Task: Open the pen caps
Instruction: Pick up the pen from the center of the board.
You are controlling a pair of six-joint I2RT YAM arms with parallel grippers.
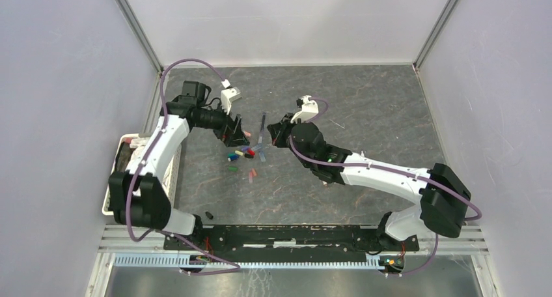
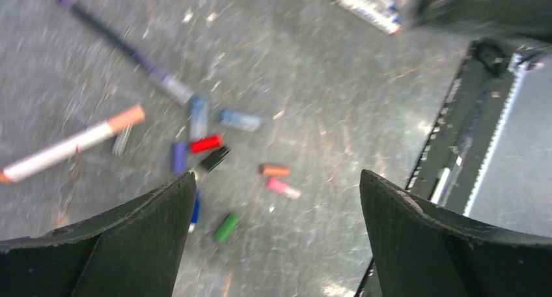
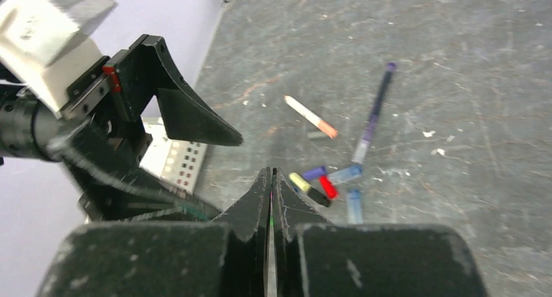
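Several loose pen caps lie in a cluster mid-table. The left wrist view shows a red cap, a green one, a brown one and a pink one. A white pen with an orange end and a dark purple pen lie beyond them. My left gripper hovers over the cluster, wide open and empty. My right gripper is just right of the caps, shut, with nothing seen in it. Yellow and red caps lie beside its tips.
A white perforated basket stands at the table's left edge. A lone black cap lies near the front rail. A few more pens lie by the right arm. Walls close in the left, back and right sides.
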